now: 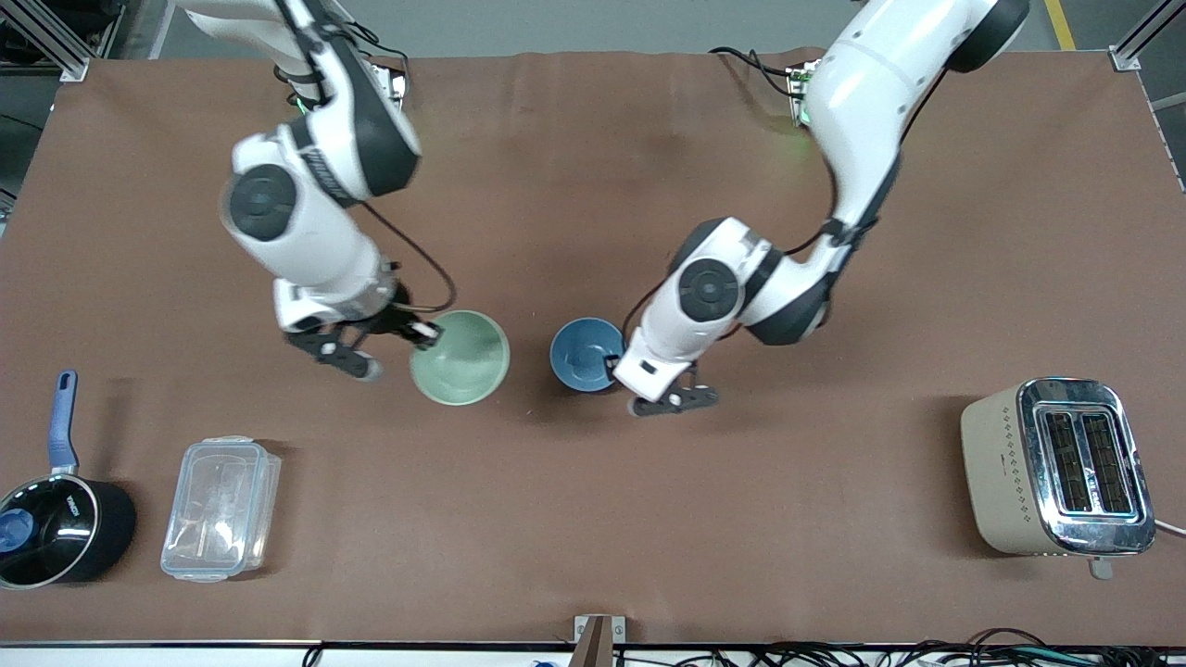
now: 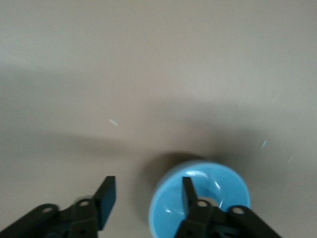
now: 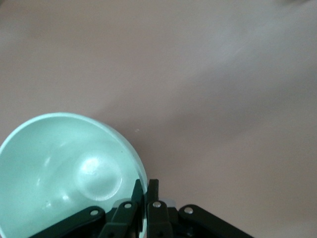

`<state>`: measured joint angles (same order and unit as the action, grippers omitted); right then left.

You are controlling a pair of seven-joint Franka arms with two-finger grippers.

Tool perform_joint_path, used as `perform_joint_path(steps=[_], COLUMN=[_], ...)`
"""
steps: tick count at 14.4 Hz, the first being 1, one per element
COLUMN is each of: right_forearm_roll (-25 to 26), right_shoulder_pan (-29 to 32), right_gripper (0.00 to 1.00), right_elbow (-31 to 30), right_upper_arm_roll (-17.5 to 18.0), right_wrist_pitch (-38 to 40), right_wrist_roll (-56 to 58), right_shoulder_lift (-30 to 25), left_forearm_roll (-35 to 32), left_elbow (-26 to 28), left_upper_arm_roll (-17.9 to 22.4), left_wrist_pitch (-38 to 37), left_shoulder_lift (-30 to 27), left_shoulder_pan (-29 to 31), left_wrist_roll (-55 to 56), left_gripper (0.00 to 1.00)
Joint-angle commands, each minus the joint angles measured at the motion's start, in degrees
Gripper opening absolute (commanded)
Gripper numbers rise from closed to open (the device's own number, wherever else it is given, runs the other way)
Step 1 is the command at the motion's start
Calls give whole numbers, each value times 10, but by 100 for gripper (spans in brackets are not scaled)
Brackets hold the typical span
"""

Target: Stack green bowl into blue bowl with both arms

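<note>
The green bowl (image 1: pixel 460 357) hangs tilted well above the brown table, held by its rim. My right gripper (image 1: pixel 424 332) is shut on that rim at the side toward the right arm's end, one finger inside and one outside (image 3: pixel 146 184); the green bowl fills the right wrist view's corner (image 3: pixel 64 168). The blue bowl (image 1: pixel 584 352) stands upright on the table beside the green bowl. My left gripper (image 1: pixel 613 366) is open well above the blue bowl's rim. In the left wrist view the left gripper (image 2: pixel 148 184) has one finger over the blue bowl (image 2: pixel 218 186) and the other outside it.
A black saucepan with a blue handle (image 1: pixel 56 528) and a clear plastic container (image 1: pixel 220 508) stand near the front edge at the right arm's end. A beige toaster (image 1: pixel 1056 466) stands near the front edge at the left arm's end.
</note>
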<state>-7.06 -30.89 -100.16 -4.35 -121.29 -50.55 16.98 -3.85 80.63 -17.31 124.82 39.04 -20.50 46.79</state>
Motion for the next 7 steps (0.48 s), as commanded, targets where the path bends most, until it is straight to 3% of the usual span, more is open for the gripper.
perform_joint_path(steps=[1,7], right_forearm_roll=[-1,21], right_shoulder_pan=[-52,-154], right_gripper=[0,1], right_elbow=[20,20], right_upper_arm_roll=[-9,-10], right_wrist_pitch=[-10,-67], right_wrist_roll=[-58,-167], right_shoulder_lift=[26,89], left_forearm_roll=[-14,-14], left_elbow=[14,13], left_upper_arm_roll=[1,1], left_wrist_pitch=[-65,-178], left_shoulder_lift=[-88,-192], left_shoulder_pan=[67,186], left_wrist_roll=[-42,-168], left_gripper=[100,100])
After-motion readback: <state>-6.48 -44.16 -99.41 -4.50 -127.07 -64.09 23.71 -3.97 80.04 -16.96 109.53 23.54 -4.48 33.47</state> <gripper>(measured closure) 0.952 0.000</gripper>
